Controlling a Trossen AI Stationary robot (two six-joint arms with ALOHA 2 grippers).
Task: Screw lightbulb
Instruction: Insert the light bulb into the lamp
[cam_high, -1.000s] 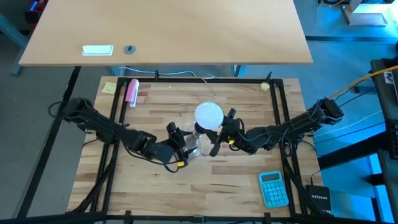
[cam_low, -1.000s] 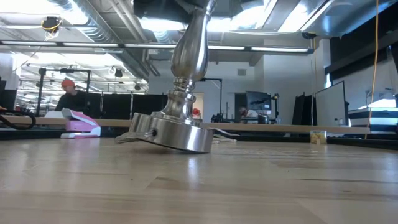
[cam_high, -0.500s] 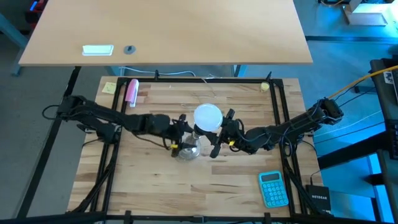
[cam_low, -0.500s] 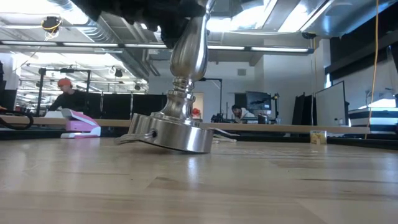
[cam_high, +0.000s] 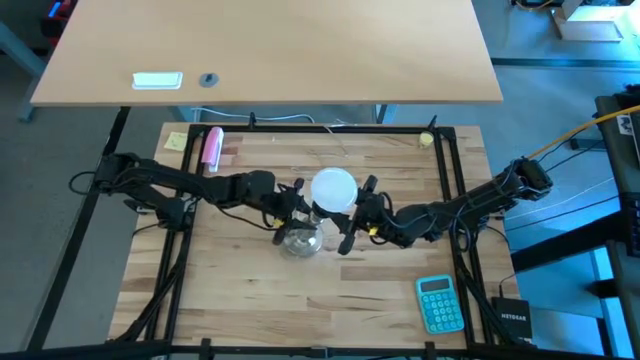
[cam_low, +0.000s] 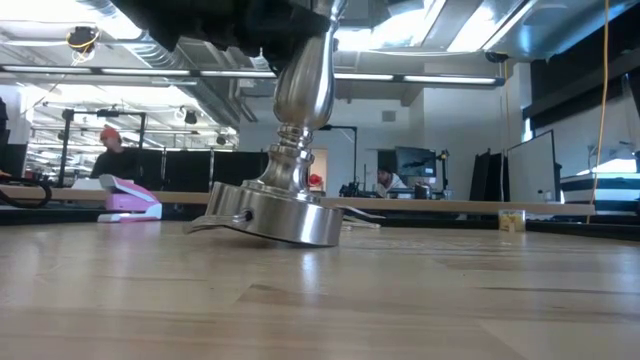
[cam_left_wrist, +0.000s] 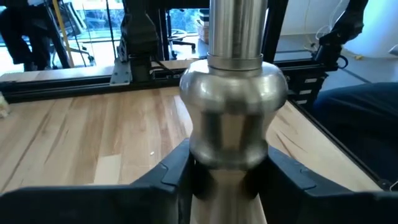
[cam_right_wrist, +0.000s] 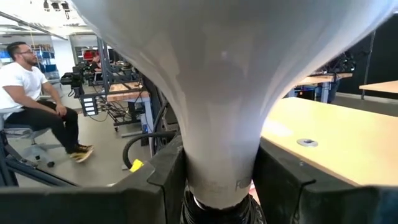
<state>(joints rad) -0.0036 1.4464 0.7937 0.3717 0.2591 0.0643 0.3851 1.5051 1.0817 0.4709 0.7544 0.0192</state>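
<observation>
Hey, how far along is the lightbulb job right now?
Done: the white frosted round lightbulb sits atop the silver flared lamp stand. In hand: the right end effector clamps the bulb's neck, the left end effector grips the stand's stem, and the stand's base is tilted on the wooden table. Left: finishing the screwing; how deep it's threaded can't be seen.

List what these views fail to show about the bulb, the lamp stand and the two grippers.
- Low view: lightbulb cut off by the top edge; only the lamp stand shows.
- High view: bulb hides the socket joint.
- Right wrist view: right gripper fingers hide the screw base.
- Left wrist view: left gripper fingers cover the stem below the bulge.
</observation>
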